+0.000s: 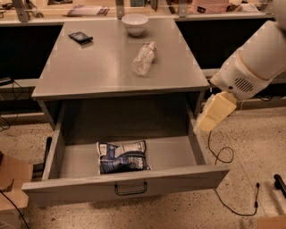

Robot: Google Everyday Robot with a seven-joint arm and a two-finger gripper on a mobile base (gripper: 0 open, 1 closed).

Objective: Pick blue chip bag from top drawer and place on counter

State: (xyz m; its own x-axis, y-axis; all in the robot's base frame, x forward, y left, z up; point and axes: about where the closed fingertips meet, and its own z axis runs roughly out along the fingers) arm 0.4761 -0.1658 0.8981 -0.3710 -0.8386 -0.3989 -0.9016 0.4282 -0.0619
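The blue chip bag lies flat on the floor of the open top drawer, left of its middle and near the front panel with the dark wire handle. The grey counter is above the drawer. My gripper, cream-coloured on a white arm, hangs just outside the drawer's right wall, above and to the right of the bag, not touching it. It holds nothing that I can see.
On the counter lie a clear plastic bottle, a white bowl and a small black packet. A cluttered shelf runs behind. A cardboard box stands at the left, and cables lie on the floor at the right.
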